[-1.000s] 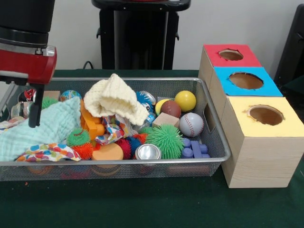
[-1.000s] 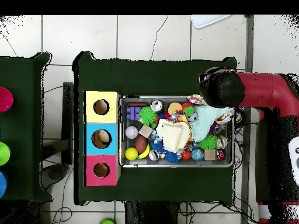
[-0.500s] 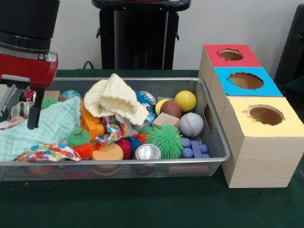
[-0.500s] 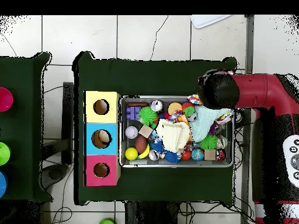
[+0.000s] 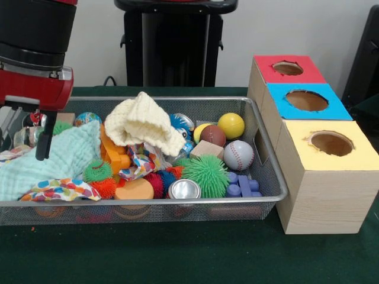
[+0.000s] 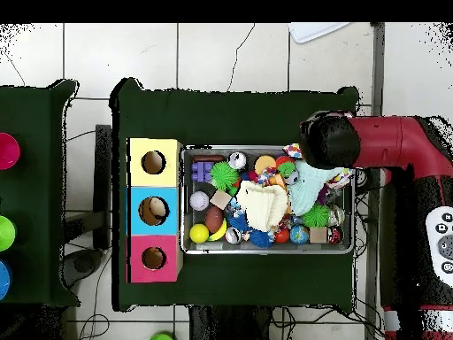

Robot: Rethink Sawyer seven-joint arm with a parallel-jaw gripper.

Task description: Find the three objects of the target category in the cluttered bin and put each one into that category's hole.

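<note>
The wire mesh bin [image 5: 177, 99] is full of toys and cloths; it also shows in the overhead view [image 6: 265, 251]. My gripper [image 5: 23, 141] hangs open and empty over the bin's left end, its fingers [image 5: 41, 145] just above a pale green cloth [image 5: 56, 160]. In the overhead view the arm's head [image 6: 327, 146] hides it. No plush animal shows clearly. An orange shape [image 5: 113, 155] lies partly under a cream knit cloth [image 5: 145, 123]. The red-surround hole [image 5: 288, 68] tops the far box on the right, and shows in the overhead view [image 6: 153, 258].
Blue-surround hole [image 5: 307, 100] and yellow-surround hole [image 5: 330, 142] sit nearer on the same box row. The bin holds spiky balls [image 5: 205, 174], a baseball [image 5: 238, 155], a yellow ball [image 5: 231, 125], a metal can [image 5: 184, 189], purple bricks [image 5: 243, 186] and a patterned cloth [image 5: 59, 190].
The arm has shifted slightly to the right in the front view and lowered a little. The gripper stays open over the green cloth. The bin's contents have not moved.
</note>
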